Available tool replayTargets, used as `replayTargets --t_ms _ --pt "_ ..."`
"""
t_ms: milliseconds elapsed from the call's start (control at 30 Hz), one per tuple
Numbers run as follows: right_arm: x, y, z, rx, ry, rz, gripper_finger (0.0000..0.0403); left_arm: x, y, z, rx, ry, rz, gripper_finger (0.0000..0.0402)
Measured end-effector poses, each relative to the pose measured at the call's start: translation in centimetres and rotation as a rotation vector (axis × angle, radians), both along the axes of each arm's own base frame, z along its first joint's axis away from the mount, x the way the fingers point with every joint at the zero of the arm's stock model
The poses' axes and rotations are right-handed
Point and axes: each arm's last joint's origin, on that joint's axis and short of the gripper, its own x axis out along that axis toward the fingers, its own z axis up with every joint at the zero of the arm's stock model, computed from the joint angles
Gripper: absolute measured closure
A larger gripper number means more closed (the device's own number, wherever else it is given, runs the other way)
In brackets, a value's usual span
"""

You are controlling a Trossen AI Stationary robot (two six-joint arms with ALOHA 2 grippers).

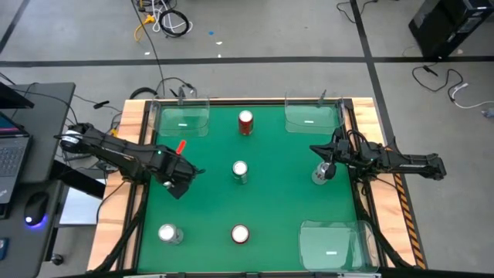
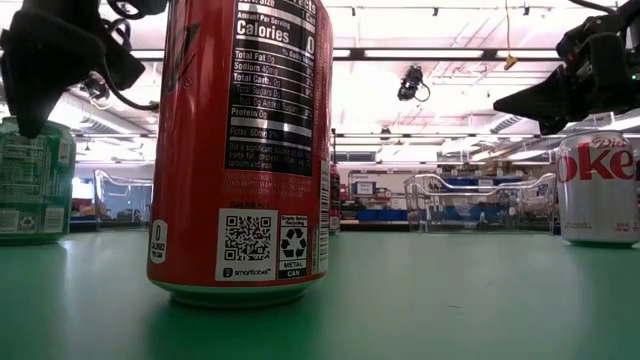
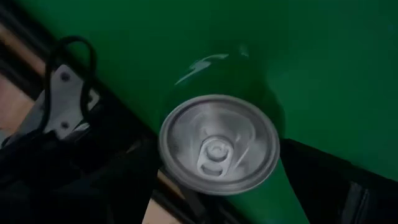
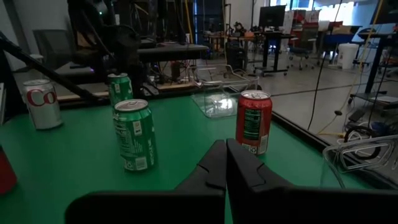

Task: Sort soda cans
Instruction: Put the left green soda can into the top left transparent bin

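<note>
The left end effector (image 1: 179, 183) is hovering spread over a green can (image 3: 219, 144); descending off-centre could tip it. The right end effector (image 1: 327, 164) is waiting pressed together beside a silver can (image 1: 319, 176).

The left arm reached in from the counter's left edge, slanting across toward the middle, its wrist turned down so the left pincer (image 1: 179, 184) hung above the surface near that side; in the left wrist view its dark fingers (image 3: 336, 180) stood wide apart. The right arm came in from the right edge, stretched almost level and pointing toward the centre. The right pincer (image 4: 226, 163) was closed, its two fingers pressed flat together with nothing between them, and was held well above the right half of the counter (image 1: 327, 164)
</note>
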Motion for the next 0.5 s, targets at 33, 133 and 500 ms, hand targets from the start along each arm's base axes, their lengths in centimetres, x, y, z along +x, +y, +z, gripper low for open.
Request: replayTargets --t_ms 33,133,500 --pt "0.0 0.0 0.0 0.000 0.000 0.000 0.0402 0.1 0.0 -0.1 0.000 -0.006 0.000 0.0058" --pt "0.0 0.0 0.0 0.000 0.000 0.000 0.0402 0.1 0.0 -0.1 0.003 -0.013 -0.007 0.0051" --pt "0.0 0.0 0.1 -0.001 -0.008 0.000 0.0402 0.3 0.0 -2.1 0.004 -0.054 -0.030 0.0062"
